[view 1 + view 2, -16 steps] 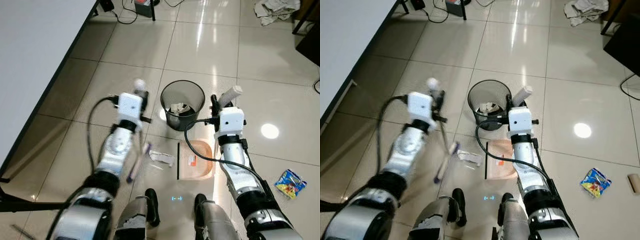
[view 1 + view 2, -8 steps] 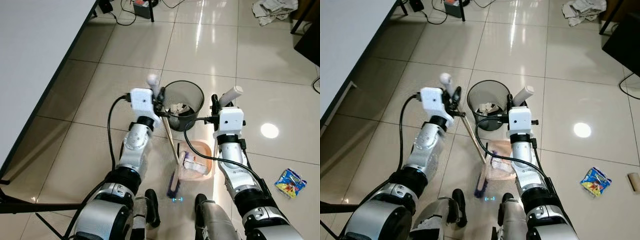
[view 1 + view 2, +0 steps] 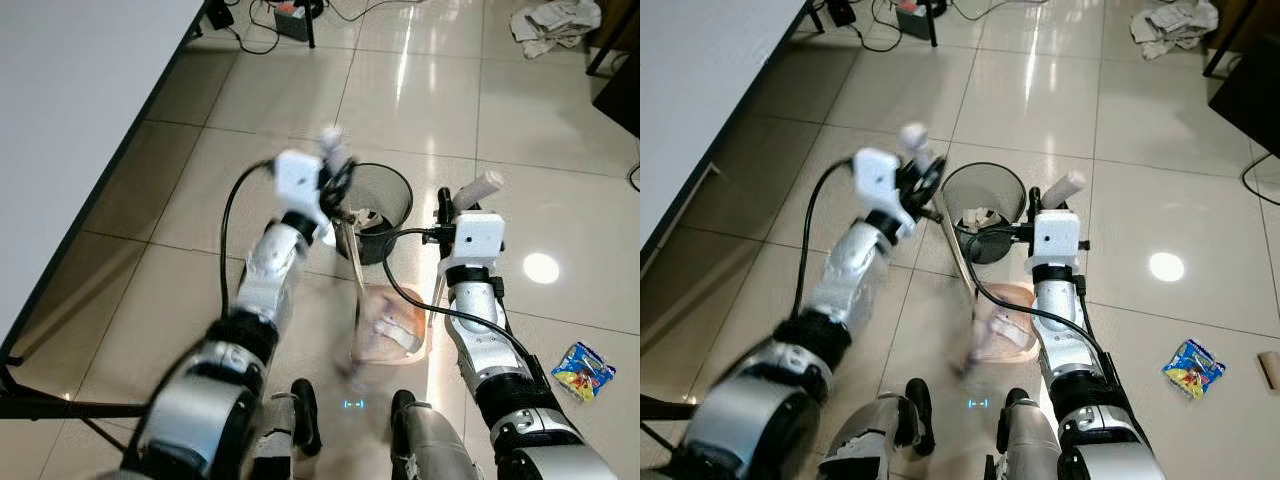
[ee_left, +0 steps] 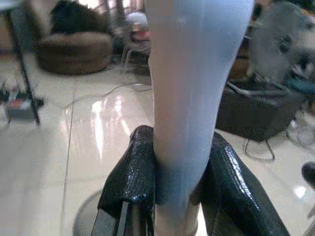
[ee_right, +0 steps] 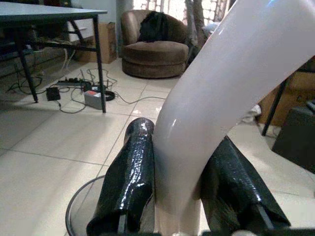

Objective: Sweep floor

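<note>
Glossy beige tiled floor (image 3: 150,300). Left gripper (image 4: 170,189) clamped on broom handle (image 4: 192,98), its brush end blurred below beside the dustpan (image 3: 392,325). Right gripper (image 5: 177,196) clamped on dustpan handle (image 5: 216,98); mesh bin (image 3: 375,205) just ahead.

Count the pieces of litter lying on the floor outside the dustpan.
3: a colourful wrapper by the robot's right, crumpled paper far right, a small roll beyond the wrapper. More may be hidden.

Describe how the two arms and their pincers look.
Both arms are silver metal with black joint bands. Each wrist carries a white boxy module, and a black cable loops from it down along the forearm. The left pincer and right pincer each have two long black fingers with a glossy, finely textured surface.
</note>
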